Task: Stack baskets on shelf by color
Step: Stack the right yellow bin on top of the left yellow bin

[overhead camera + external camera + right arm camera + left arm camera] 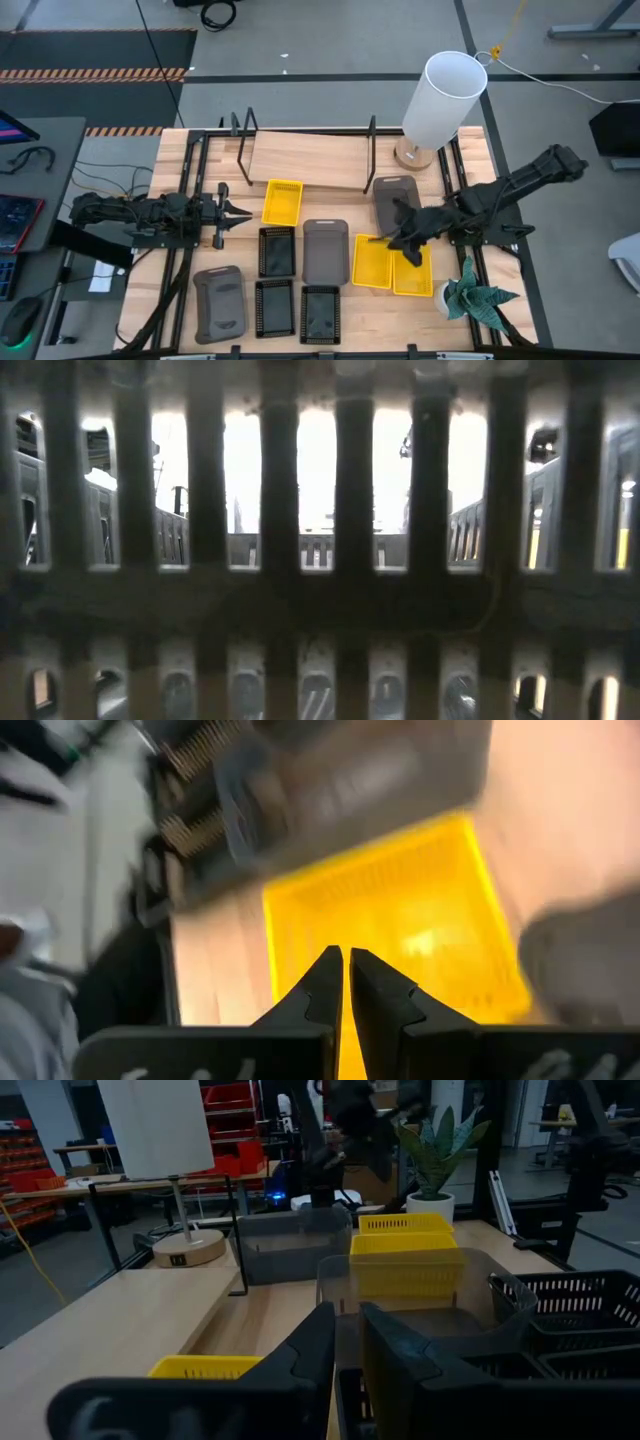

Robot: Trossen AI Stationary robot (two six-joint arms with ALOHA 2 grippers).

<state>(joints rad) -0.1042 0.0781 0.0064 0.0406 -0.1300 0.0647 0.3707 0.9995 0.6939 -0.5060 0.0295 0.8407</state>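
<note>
The shelf [305, 160], a light wooden board with black wire end frames, stands at the table's far side. One yellow basket [282, 201] lies at the shelf's near edge. Two more yellow baskets [372, 260] [413, 272] lie side by side at the right. Three black mesh baskets [277, 250] [273, 307] [320, 313] and three grey baskets [325, 250] [219, 303] [397, 200] lie flat on the table. My right gripper [378, 240] [346, 960] hovers shut above a yellow basket [400, 920], slanting down and touching nothing. My left gripper [240, 212] [345, 1350] waits level at the left, slightly open and holding nothing.
A white lamp [440, 100] on a round wooden base stands at the shelf's far right end. A potted plant [475, 295] sits at the near right corner. The dark mesh wall of a basket [320, 600] fills the low view.
</note>
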